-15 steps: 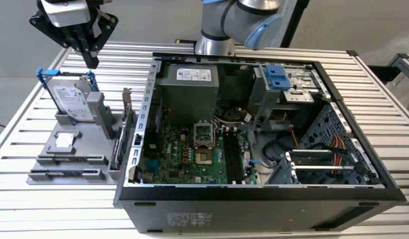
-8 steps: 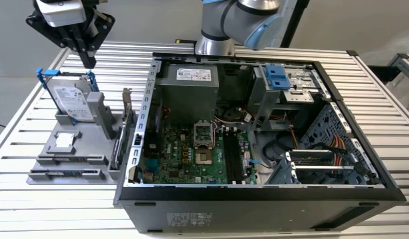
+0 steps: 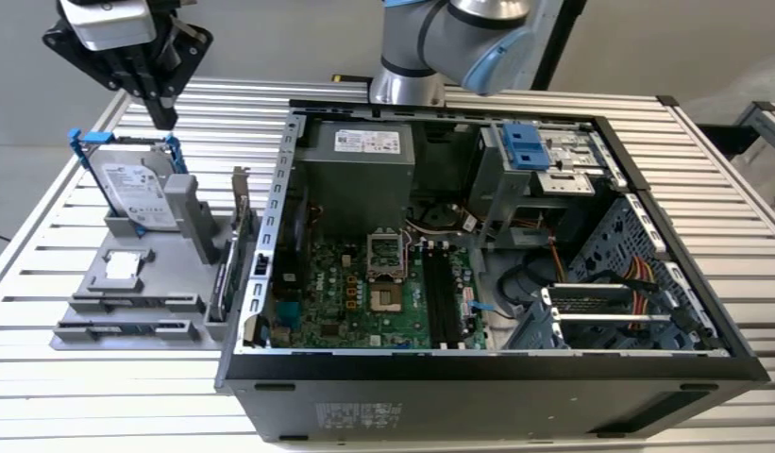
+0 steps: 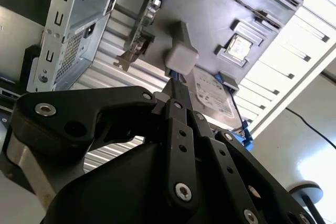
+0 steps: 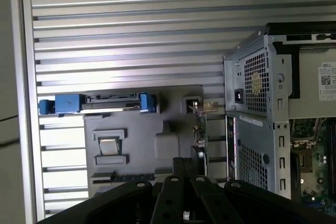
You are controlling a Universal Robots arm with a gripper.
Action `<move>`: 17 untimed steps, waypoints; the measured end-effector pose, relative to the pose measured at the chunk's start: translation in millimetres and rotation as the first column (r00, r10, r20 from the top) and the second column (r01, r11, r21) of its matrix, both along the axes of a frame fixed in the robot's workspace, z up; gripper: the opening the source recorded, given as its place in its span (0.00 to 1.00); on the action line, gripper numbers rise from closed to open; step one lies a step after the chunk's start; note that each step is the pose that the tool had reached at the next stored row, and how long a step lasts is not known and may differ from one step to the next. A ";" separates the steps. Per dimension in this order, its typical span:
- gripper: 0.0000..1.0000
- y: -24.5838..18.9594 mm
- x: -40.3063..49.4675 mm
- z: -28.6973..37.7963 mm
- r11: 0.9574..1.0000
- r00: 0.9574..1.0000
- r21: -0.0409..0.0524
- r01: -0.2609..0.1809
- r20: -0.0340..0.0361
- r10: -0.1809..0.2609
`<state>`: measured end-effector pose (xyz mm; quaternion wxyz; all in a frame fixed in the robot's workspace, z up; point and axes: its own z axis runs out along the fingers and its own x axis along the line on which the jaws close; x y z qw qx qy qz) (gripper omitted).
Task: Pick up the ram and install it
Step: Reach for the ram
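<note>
Gripper nearest lens — black fingers pressed together, nothing seen between them. In exterior view it hangs above hard drive standing on grey holder. Ram — thin dark strip standing on its long edge in holder slot, far end cut off by gripper body, surface detail hard to make out. Open computer case just beside holder.

Power supply: 1 white label, print too small to read.
Hard drive: 1 white label, lines of fine print, unreadable.
Case outer wall: 1 pale sticker, unreadable.
</note>
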<state>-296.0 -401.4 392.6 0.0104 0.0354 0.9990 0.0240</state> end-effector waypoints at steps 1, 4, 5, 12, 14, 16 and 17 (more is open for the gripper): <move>0.00 0.0 -0.5 0.0 1.000 1.000 0.000 0.000 0.000 0.000; 0.00 -0.1 -1.9 0.0 1.000 1.000 0.000 0.000 0.000 0.000; 0.00 -0.1 -2.3 0.0 1.000 1.000 0.000 0.000 0.000 0.000; 0.00 -0.3 -5.5 0.0 1.000 1.000 0.000 0.000 0.000 0.000; 0.00 -0.4 -6.6 0.0 1.000 1.000 0.000 0.000 0.000 0.000; 0.00 -0.4 -7.9 0.0 1.000 1.000 0.000 0.000 0.000 0.000; 0.00 -0.4 -8.6 0.0 1.000 1.000 0.000 0.000 0.000 0.000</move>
